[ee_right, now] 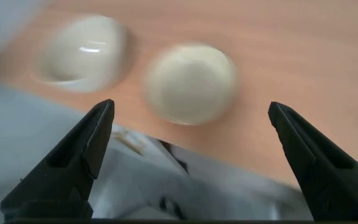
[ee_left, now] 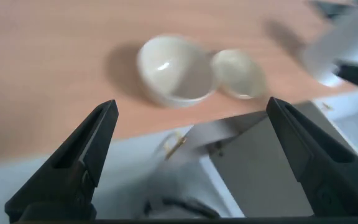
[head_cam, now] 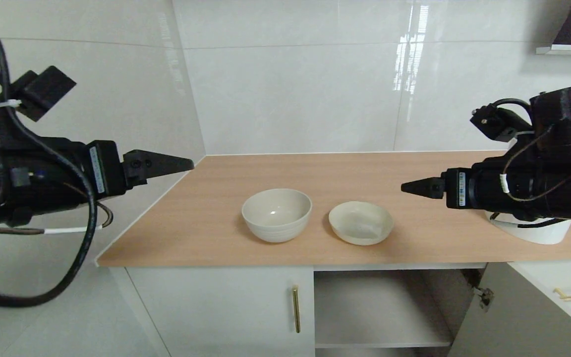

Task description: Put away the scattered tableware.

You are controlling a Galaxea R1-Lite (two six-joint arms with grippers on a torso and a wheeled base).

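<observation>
Left gripper (head_cam: pixel 179 162) hangs closest to the head camera, jaws spread wide with nothing between them. The right gripper (head_cam: pixel 409 187) is likewise open and empty.

Below and ahead of the left jaws sits the deep cream ceramic bowl with faintly ribbed sides (head_cam: pixel 276 214). The shallower pale cream ceramic bowl (head_cam: pixel 361 222) sits below and ahead of the right jaws. The two bowls stand just beside each other with a narrow gap, between the two sets of jaws, on the light wooden countertop (head_cam: pixel 206 218) near its front edge.

Under that edge, beneath both jaws, lie the open white cabinet compartment (head_cam: pixel 374 307) and the closed white door with a gold bar handle (head_cam: pixel 295 308).

The main risks, as I judge them:
- **Knocking the neighbour:** a finger lowered into the narrow gap could push the other bowl towards the front edge and off it.
- **Slipping grip:** the glazed rims look slick, so a shallow or off-centre pinch could slip or tip a bowl.
- **Arms colliding:** if both arms close in together, they could hit each other.
</observation>
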